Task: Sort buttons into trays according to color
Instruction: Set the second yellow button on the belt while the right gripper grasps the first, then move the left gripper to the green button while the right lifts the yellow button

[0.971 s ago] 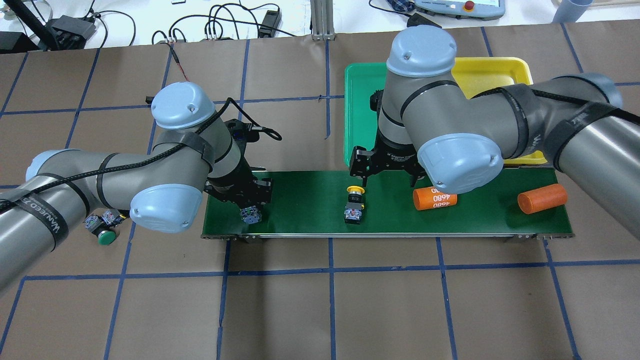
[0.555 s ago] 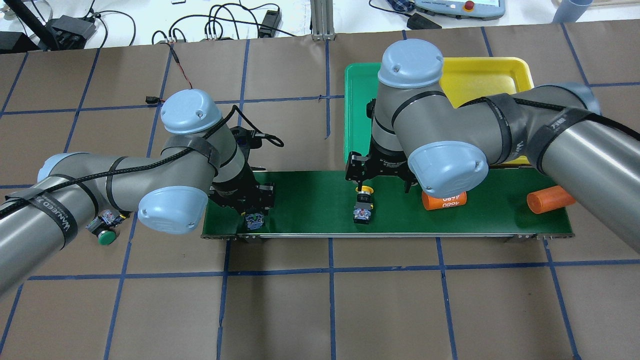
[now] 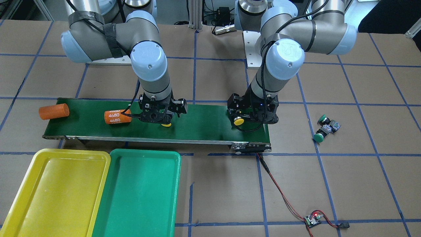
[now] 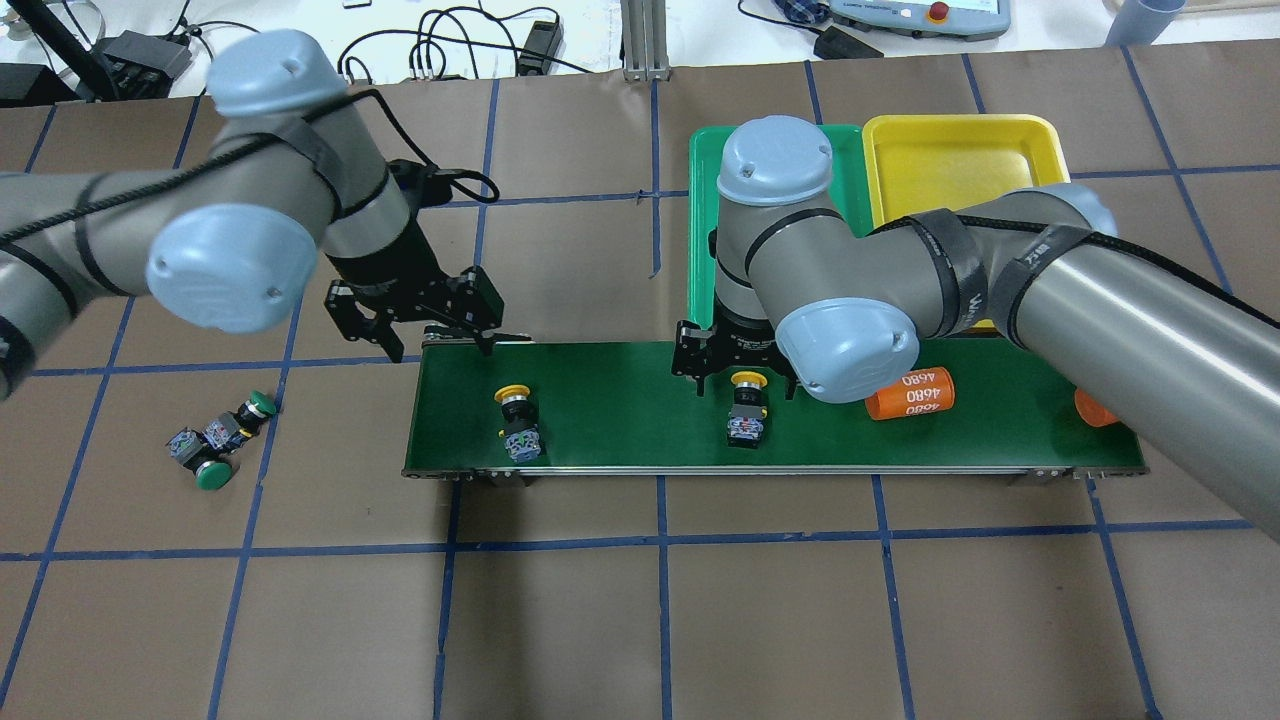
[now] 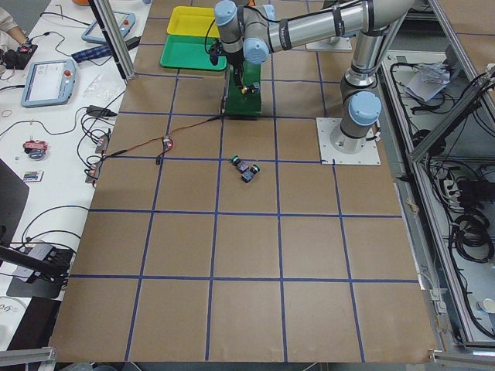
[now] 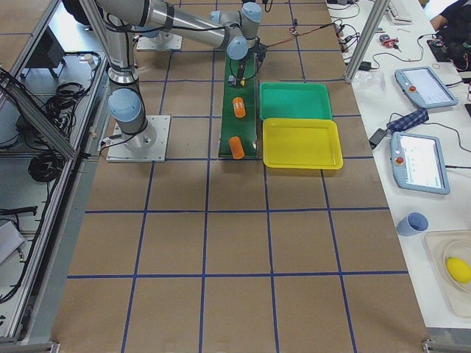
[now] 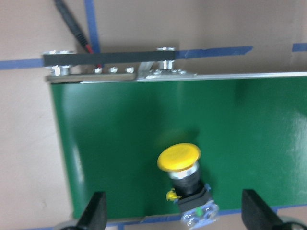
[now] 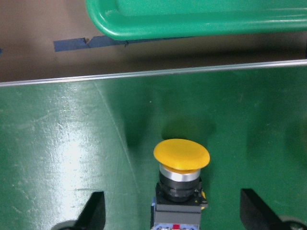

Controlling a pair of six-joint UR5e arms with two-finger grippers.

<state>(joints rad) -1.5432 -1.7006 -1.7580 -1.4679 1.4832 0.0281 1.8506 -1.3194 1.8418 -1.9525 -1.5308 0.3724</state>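
Button point(image 8: 181, 155), yellow-capped, is lying between the right tool's point(image 4: 743, 381) spread-apart jaws, cap pointing towards the green tray point(image 8: 201, 21).

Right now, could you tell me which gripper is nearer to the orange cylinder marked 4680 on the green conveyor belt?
Right. The right gripper is open over the belt beside the orange cylinder; the left gripper is open at its far end.

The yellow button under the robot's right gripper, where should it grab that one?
Probably by the black body just behind the cap, coming straight down from above. The yellow button lies on its side on the belt, so the body's sides face outward, and the open right gripper has one finger on each side of it.
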